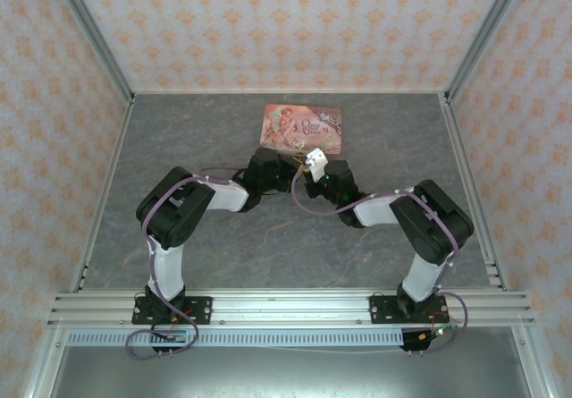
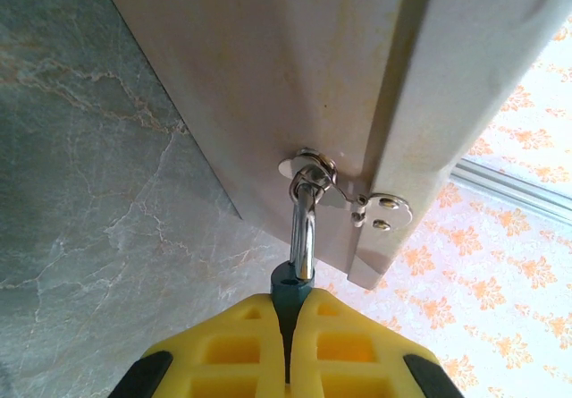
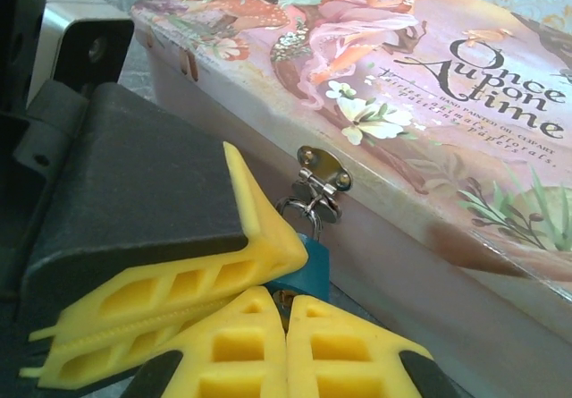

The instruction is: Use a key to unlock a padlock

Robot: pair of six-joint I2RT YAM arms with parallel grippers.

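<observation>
With the left gripper (image 2: 290,316) clamped on the teal padlock (image 3: 315,268), which hung by its shackle from the hasp (image 3: 323,179) of the pink box (image 3: 429,103), and the right gripper (image 3: 286,313) pinched shut just beneath it, the key-insertion step seemed in hand, next needing a careful seat and turn.
</observation>
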